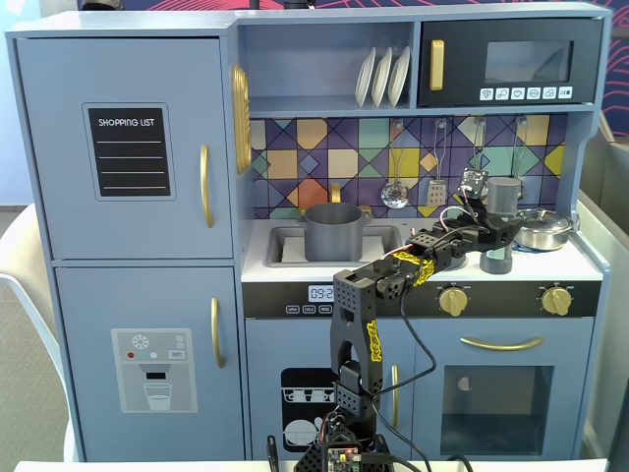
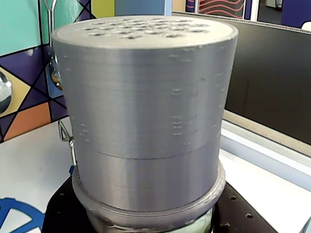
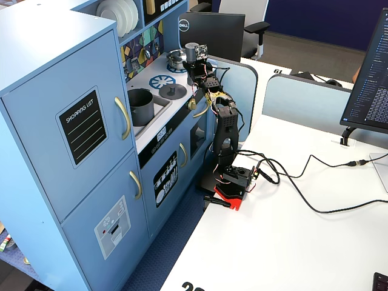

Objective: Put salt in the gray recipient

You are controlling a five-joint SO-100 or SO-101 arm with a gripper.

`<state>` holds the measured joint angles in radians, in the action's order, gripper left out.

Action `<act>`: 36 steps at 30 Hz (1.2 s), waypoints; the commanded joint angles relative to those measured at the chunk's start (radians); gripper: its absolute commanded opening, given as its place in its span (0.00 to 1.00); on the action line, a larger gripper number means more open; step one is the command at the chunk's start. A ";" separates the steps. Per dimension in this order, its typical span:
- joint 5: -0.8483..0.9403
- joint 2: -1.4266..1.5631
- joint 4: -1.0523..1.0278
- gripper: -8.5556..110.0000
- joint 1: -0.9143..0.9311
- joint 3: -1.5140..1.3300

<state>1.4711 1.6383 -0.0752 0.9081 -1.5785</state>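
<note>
Wrist view: tool (image 2: 146,223) clamped around salt (image 2: 146,121) shaker's middle.

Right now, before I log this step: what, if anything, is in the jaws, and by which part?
The salt shaker, upright, gripped around its middle by the gripper.

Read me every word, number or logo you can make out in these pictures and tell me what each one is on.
"SHOPPING LIST": black board on the upper cupboard door.
"09:2", last digit hidden by the arm: oven clock.
"DELL" logo: back of the black monitor.
Microwave button icons and dishwasher buttons: too small to read.
Salt shaker: no lettering visible.
</note>
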 commanded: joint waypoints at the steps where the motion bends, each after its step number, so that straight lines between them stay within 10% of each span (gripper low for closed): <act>1: -0.014 -0.014 0.011 0.07 -0.017 0.126; 13: 0.023 -0.021 -0.009 0.07 -0.032 0.143; 23: 0.003 0.038 -0.012 0.57 -0.012 0.101; 30: 0.049 0.222 -0.123 0.58 0.028 -0.014; 36: 0.175 0.696 -0.624 0.44 0.074 -0.273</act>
<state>1.5662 1.9988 -0.4034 0.9541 -1.7717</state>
